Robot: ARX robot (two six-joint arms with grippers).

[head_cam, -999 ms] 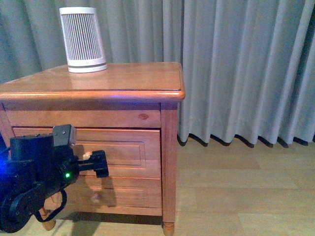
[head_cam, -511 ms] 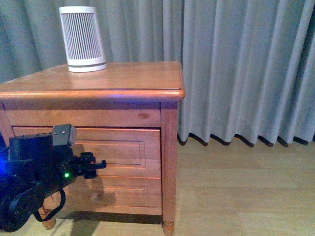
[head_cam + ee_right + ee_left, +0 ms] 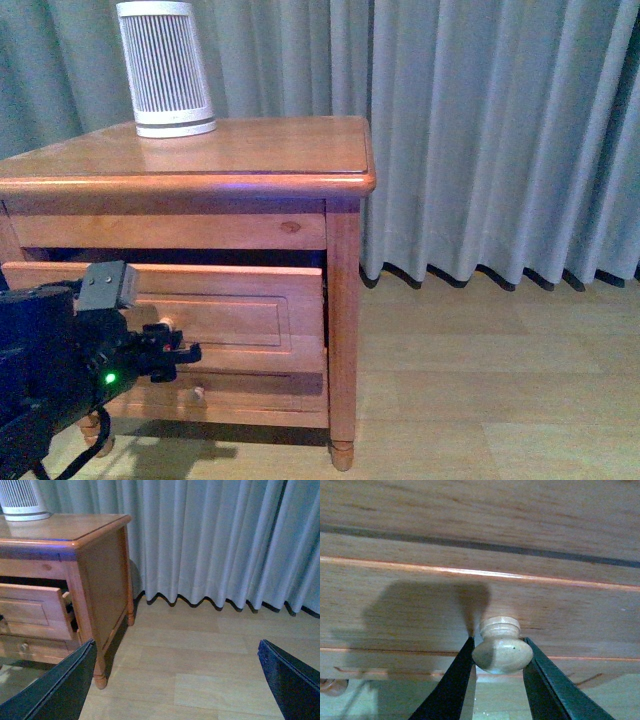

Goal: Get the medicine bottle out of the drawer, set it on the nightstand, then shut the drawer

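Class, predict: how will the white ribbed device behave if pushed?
The white ribbed device probably resists tipping: its base is wider than its top. It may slide easily on the glossy nightstand.

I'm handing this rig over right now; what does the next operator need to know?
Left gripper: shut on the knob of the drawer.
Right gripper: open, empty, off beside the nightstand.
The drawer is part-way out; the medicine bottle is not in view. A white ribbed device stands on the nightstand top.
Left to do: pull further, take the bottle out, set it on top, close the drawer.
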